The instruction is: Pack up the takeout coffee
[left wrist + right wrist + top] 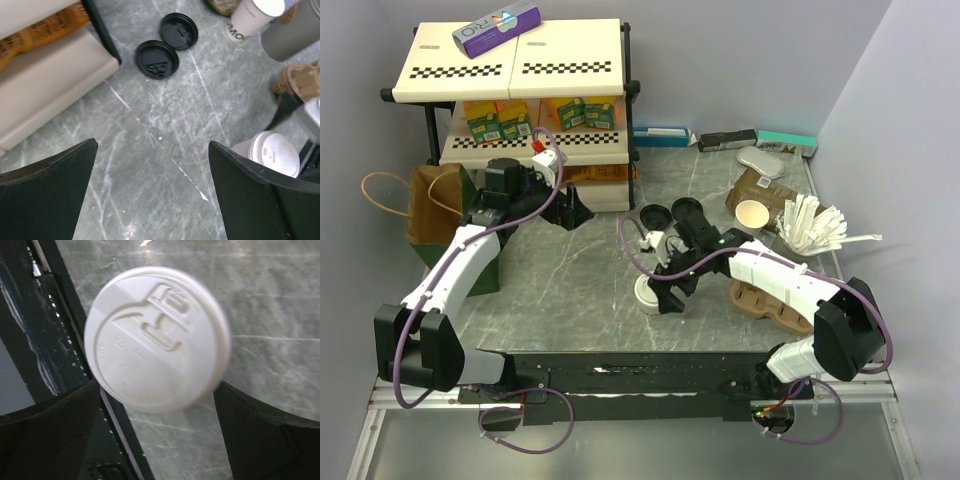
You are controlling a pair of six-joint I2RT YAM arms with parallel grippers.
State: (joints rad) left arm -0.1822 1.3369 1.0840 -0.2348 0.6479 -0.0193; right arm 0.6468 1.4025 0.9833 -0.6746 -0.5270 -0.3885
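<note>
A white paper cup with a white lid (645, 289) stands near the table's front middle; its lid fills the right wrist view (156, 337), slightly blurred. My right gripper (666, 297) (156, 386) is open, its fingers spread on either side of this cup's near edge, not closed on it. A second, open cup (752, 213) stands at the right, also in the left wrist view (250, 17). The lidded cup shows there too (274, 152). My left gripper (570, 212) (152, 145) is open and empty above bare table.
Two black lids (670, 212) (158, 59) lie mid-table. A brown pulp cup tray (768, 300) sits partly under the right arm. A grey tumbler of white sticks (810, 228), a crumpled brown bag (760, 186), a shelf rack (510, 90) and a paper bag (428, 205) stand around.
</note>
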